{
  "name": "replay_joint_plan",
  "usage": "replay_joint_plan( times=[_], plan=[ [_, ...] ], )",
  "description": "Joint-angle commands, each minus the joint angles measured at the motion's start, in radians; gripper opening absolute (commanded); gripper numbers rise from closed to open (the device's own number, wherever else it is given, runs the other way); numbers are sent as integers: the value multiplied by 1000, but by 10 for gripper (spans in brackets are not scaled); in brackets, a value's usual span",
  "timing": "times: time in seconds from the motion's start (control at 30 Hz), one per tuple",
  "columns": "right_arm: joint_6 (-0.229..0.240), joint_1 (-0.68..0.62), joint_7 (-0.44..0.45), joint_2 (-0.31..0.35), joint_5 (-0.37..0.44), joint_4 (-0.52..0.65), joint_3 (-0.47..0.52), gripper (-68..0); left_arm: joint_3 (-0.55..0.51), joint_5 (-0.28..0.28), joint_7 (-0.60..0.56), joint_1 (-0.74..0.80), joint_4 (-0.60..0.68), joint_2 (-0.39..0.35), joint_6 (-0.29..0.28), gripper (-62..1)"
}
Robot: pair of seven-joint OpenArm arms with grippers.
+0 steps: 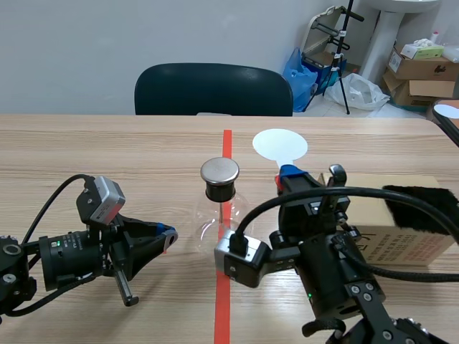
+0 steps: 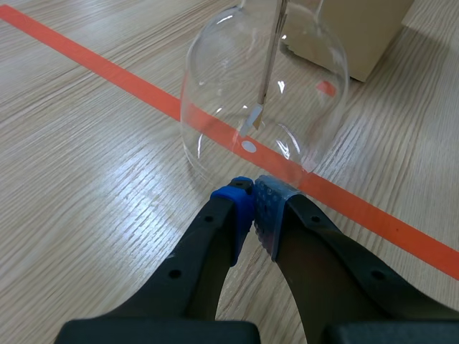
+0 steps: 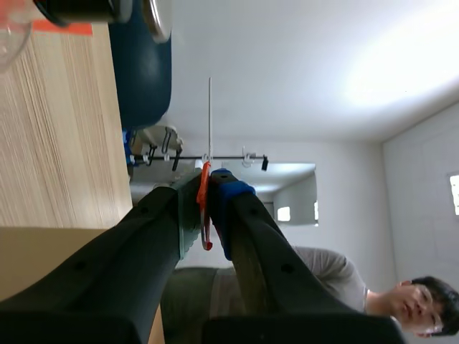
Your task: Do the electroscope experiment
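The electroscope is a clear glass flask with a black stopper and a round metal plate; it stands on the red tape line at mid table. In the left wrist view the flask is just ahead of my left gripper, and a metal rod with a small leaf hangs inside it. The left gripper lies low, shut on nothing, with its tips near the flask's base. My right gripper is shut on the orange handle of a white disc, held flat to the right of the metal plate.
A cardboard box with a black furry cloth on it sits at the right, behind my right arm. A dark chair stands across the table. The right wrist view catches a person.
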Motion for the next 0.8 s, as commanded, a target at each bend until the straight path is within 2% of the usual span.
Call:
replay_joint_plan(
  times=[0.0, 0.4, 0.77],
  plan=[
    [-14, 18, 26, 13, -8, 11, 10, -667, -6, -14, -18, -6, 24, 2, -2, -567],
    [-14, 18, 252, 13, -8, 11, 9, -667, -6, -14, -18, -6, 24, 2, -2, -567],
    [-14, 17, 297, 14, -3, 11, 9, -667, -6, -14, -18, -6, 24, 2, -2, -567]
  ],
)
